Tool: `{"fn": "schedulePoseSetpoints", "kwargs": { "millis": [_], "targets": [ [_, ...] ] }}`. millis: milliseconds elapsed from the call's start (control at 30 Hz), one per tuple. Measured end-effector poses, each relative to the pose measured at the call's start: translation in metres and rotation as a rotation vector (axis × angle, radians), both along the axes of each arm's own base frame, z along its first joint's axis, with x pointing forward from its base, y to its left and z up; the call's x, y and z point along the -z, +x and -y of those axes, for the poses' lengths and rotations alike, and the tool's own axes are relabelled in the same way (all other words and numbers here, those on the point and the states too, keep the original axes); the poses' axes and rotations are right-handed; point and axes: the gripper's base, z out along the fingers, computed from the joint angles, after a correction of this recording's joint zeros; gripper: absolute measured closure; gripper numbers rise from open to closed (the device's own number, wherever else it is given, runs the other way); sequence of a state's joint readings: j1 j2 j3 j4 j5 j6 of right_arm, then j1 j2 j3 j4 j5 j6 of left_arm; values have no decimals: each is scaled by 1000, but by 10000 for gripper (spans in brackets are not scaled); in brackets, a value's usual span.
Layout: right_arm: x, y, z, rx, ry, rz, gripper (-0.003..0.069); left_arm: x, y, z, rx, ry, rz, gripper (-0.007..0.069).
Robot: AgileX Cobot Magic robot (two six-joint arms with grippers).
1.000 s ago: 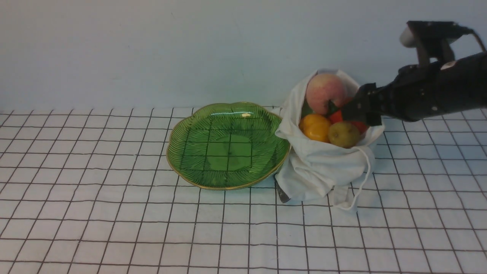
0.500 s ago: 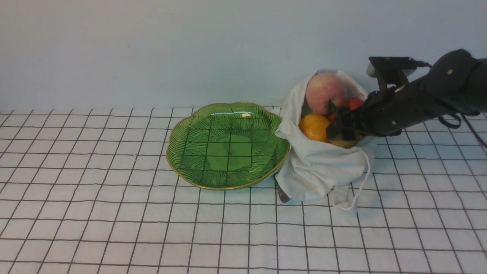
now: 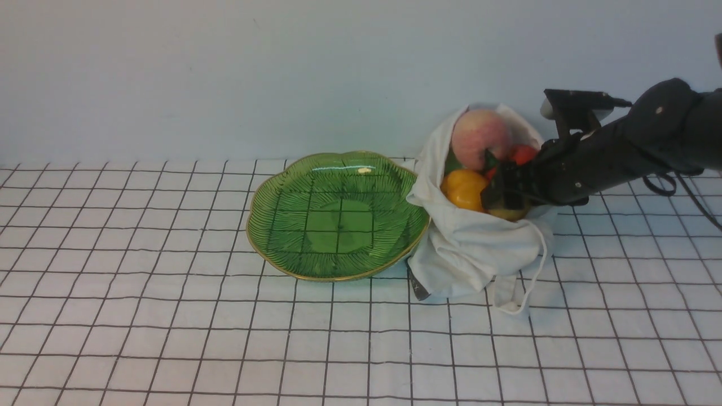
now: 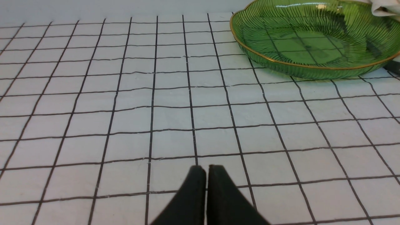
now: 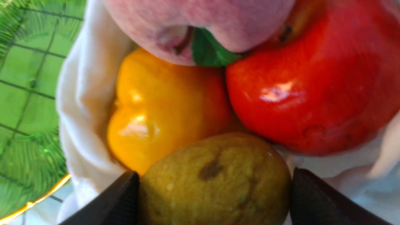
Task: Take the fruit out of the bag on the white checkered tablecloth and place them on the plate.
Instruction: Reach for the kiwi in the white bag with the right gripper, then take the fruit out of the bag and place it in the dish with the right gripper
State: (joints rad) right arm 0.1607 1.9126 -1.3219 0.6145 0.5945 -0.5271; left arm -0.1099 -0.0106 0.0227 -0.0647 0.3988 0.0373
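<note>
The white bag (image 3: 468, 248) stands open on the white checkered tablecloth (image 3: 169, 282), right beside the green plate (image 3: 338, 217). A pink peach (image 3: 479, 138), a red fruit (image 3: 523, 153), a yellow-orange fruit (image 3: 462, 189) and a brownish-green fruit (image 5: 215, 181) fill its mouth. My right gripper (image 3: 502, 197) reaches into the bag from the right. Its two fingers (image 5: 125, 193) stand open on opposite sides of the brownish-green fruit, which still rests in the bag. The plate holds nothing. My left gripper (image 4: 206, 170) hovers shut over bare cloth, left of the plate (image 4: 312, 40).
A plain pale wall runs behind the table. The bag's cord (image 3: 536, 270) and a small dark tag (image 3: 417, 287) hang toward the front. The cloth spreads wide in front of and left of the plate.
My right arm came down from above the bag into its mouth. Its fingers now flank the brownish-green fruit and are still wide open. The fruits shifted slightly.
</note>
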Motion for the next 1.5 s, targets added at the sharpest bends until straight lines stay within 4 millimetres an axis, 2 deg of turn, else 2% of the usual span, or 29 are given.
{"fn": "schedulePoseSetpoints", "kwargs": {
  "millis": [200, 367, 467, 533, 567, 600, 667, 733, 767, 800, 1033, 1233, 1500],
  "targets": [
    [-36, -6, -1, -66, -20, 42, 106, 0, 0, 0, 0, 0, 0, 632],
    [-77, -16, -6, -113, 31, 72, 106, 0, 0, 0, 0, 0, 0, 632],
    [-96, -21, -23, -132, 141, 82, 108, 0, 0, 0, 0, 0, 0, 632],
    [-107, -28, -57, -192, 240, 103, 108, 0, 0, 0, 0, 0, 0, 632],
    [-106, -29, -63, -208, 245, 107, 108, 0, 0, 0, 0, 0, 0, 632],
    [-101, -32, -84, -251, 253, 117, 108, 0, 0, 0, 0, 0, 0, 632],
    [-85, -34, -114, -300, 234, 138, 108, 0, 0, 0, 0, 0, 0, 632],
    [-69, -33, -134, -315, 204, 158, 108, 0, 0, 0, 0, 0, 0, 632],
    [-67, -32, -135, -315, 203, 154, 108, 0, 0, 0, 0, 0, 0, 632],
    [-52, -29, -145, -319, 168, 168, 109, 0, 0, 0, 0, 0, 0, 632],
    [-22, -13, -150, -282, 89, 226, 108, 0, 0, 0, 0, 0, 0, 632],
    [-20, -12, -150, -310, 56, 253, -12, 0, 0, 0, 0, 0, 0, 632],
    [-21, -12, -149, -351, 37, 242, -32, 0, 0, 0, 0, 0, 0, 632]
  ]
}}
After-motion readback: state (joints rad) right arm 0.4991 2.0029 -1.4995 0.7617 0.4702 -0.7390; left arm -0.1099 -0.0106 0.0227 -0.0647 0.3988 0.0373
